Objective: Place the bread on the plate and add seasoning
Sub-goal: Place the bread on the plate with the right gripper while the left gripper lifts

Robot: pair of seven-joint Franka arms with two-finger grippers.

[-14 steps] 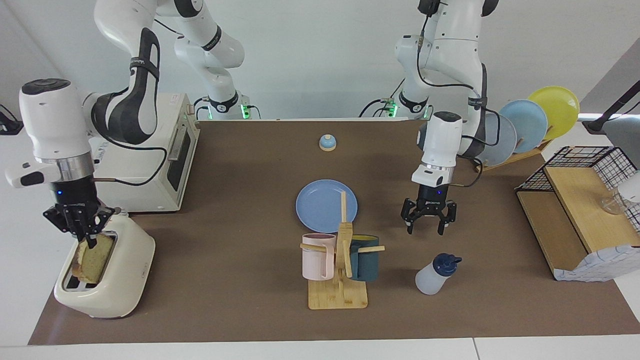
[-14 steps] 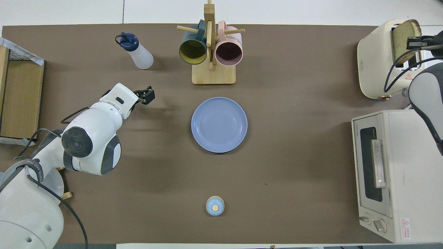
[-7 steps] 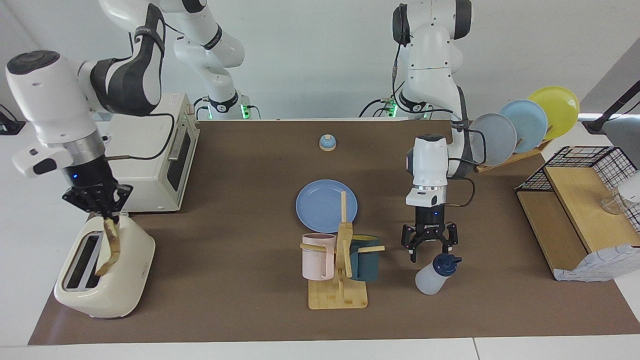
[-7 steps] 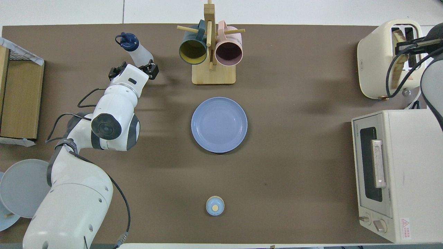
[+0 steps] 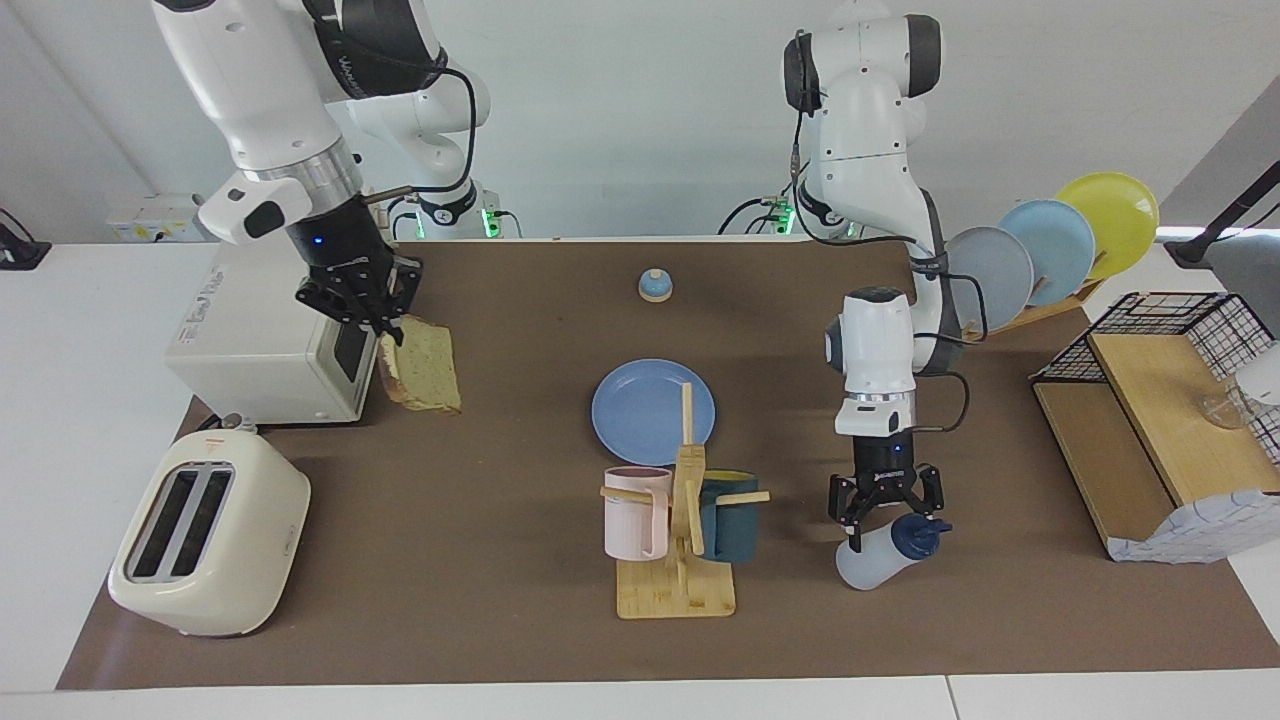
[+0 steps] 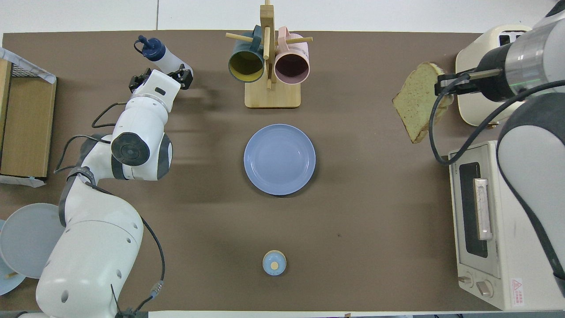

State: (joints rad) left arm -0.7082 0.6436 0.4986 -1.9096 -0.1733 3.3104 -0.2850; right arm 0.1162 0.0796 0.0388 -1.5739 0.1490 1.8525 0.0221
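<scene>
My right gripper (image 5: 385,328) is shut on the top edge of the bread (image 5: 428,365), a tan slice hanging in the air in front of the toaster oven. In the overhead view the bread (image 6: 417,106) hangs from that gripper (image 6: 443,85), beside the toaster. The blue plate (image 5: 652,412) lies bare at the table's middle (image 6: 279,159). The seasoning bottle (image 5: 868,563), white with a navy cap, leans on the table. My left gripper (image 5: 888,515) is open, with a finger on each side of the bottle's shoulder. From above, the left gripper (image 6: 161,76) covers part of the bottle (image 6: 167,62).
A cream toaster (image 5: 210,545) stands empty at the right arm's end, with the toaster oven (image 5: 260,340) nearer the robots. A mug rack (image 5: 680,530) with two mugs stands beside the bottle. A bell (image 5: 655,286), a plate rack (image 5: 1050,245) and a wooden crate (image 5: 1150,440) are also here.
My right gripper lifted the bread out of the toaster and carried it up to in front of the toaster oven. My left gripper came forward around the bottle, which shifted slightly.
</scene>
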